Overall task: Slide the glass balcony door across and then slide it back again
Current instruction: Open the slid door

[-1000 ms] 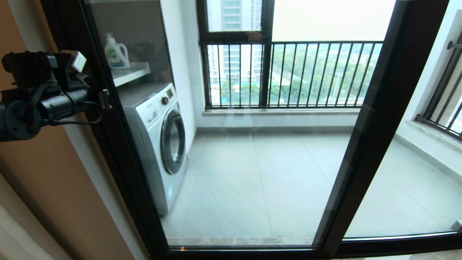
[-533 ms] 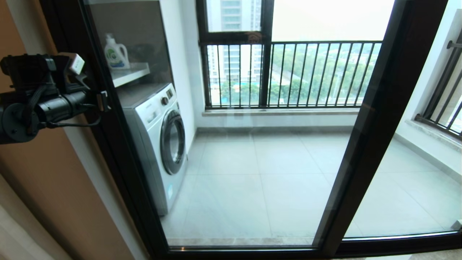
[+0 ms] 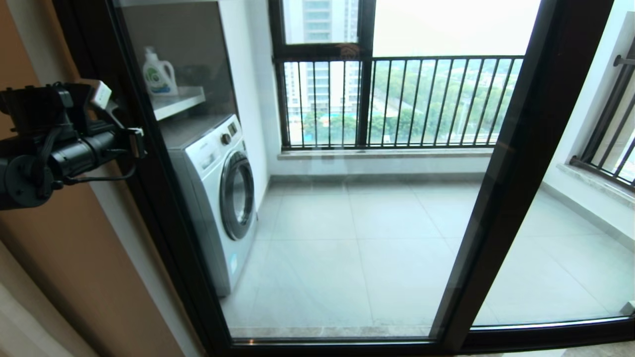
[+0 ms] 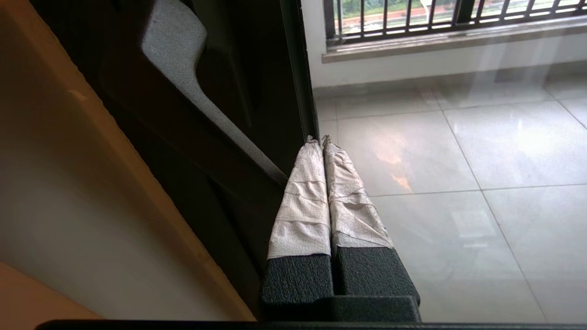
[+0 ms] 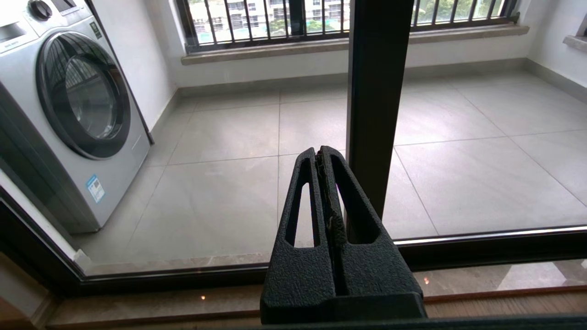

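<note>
The left gripper (image 3: pixel 141 141) is up at the far left, its tip right against the left upright of the glass balcony door (image 3: pixel 163 198). From the left wrist camera the two paper-wrapped fingers (image 4: pixel 302 201) are pressed flat together, nothing between them, tips at the inner edge of the dark frame where the glass begins. The door's panel fills the middle of the scene, its left upright beside the tan wall (image 3: pixel 64 258) and its right upright (image 3: pixel 516 173) slanting down to the bottom rail; another glass panel (image 3: pixel 560 258) sits to the right of that. The right gripper (image 5: pixel 324 158) is low and near, pointing at the lower part of that right upright, fingers closed on themselves and clear of the frame. Through the glass: a washing machine (image 3: pixel 218 193) on the left, a detergent bottle (image 3: pixel 158 72) on the shelf above it, and a barred window (image 3: pixel 397 99) at the far side of the tiled balcony floor (image 3: pixel 357 238).
</note>
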Robot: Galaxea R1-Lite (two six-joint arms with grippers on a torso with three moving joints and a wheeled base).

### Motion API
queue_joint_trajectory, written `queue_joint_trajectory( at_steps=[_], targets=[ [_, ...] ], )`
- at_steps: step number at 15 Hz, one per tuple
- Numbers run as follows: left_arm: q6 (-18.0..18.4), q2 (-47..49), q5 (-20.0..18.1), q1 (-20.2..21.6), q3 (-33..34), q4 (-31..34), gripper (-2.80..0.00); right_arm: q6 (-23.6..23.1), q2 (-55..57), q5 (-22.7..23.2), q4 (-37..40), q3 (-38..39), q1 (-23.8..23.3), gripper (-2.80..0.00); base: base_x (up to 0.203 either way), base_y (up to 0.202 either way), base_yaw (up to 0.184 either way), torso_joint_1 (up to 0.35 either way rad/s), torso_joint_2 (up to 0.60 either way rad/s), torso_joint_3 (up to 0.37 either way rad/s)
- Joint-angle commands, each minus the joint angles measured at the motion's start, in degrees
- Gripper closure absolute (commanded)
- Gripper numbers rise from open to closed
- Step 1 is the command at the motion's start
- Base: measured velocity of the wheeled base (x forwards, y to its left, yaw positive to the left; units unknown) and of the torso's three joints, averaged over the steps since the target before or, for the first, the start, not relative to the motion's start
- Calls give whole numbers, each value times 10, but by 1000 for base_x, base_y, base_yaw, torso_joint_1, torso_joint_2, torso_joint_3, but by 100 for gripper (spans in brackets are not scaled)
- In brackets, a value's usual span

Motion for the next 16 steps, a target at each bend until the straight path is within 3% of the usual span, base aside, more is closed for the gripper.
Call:
queue_joint_trajectory(
  at_steps=[1, 16],
  targets=[
    [2, -2, 1, 6, 14, 0, 0, 0, 0, 0, -1, 7, 0, 0, 0, 0, 0, 0, 0, 0],
    [18, -4, 0, 36, 16, -1, 0, 0, 1, 0, -1, 7, 0, 0, 0, 0, 0, 0, 0, 0]
  ],
)
